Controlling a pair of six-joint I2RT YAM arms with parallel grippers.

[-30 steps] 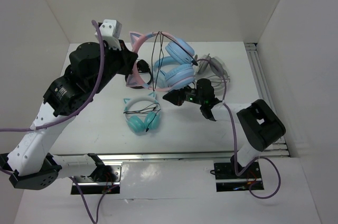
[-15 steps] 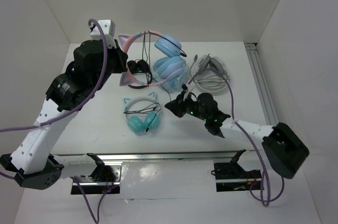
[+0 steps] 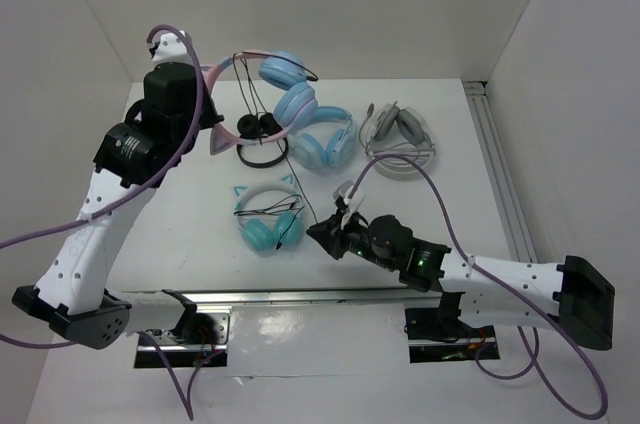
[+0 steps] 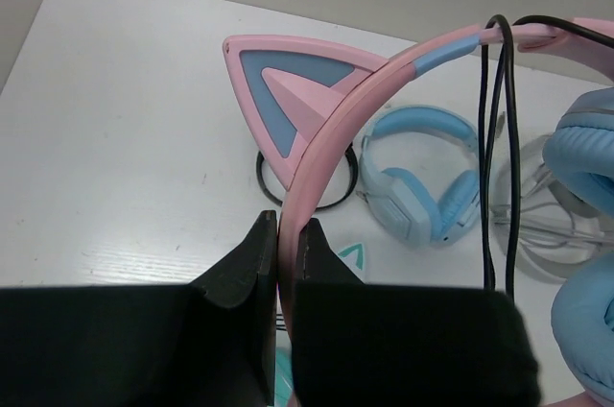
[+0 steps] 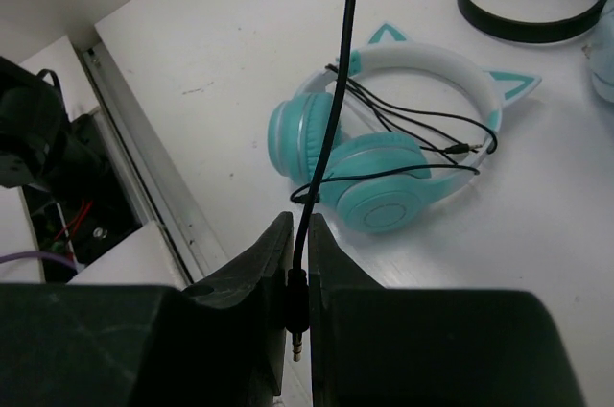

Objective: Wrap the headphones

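5 sets: pink cat-ear headphones [image 3: 280,70] aloft; teal pair [image 3: 270,220], blue pair [image 3: 322,141], grey pair [image 3: 400,134], black pair [image 3: 260,140] on table [image 3: 180,234]. L gripper [image 4: 286,234], raised, clamps headband [image 4: 331,133]; R gripper [image 5: 299,234], low, pinches cable plug [image 5: 297,316].

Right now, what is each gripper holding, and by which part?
The left gripper clamps the headphones by the pink headband, beside a cat ear; the right gripper pinches their black cable just above the plug.

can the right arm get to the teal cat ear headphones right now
Probably not yet. The right claw is shut on the black cable near its plug, so it is occupied. The teal headphones lie close by with nothing between.
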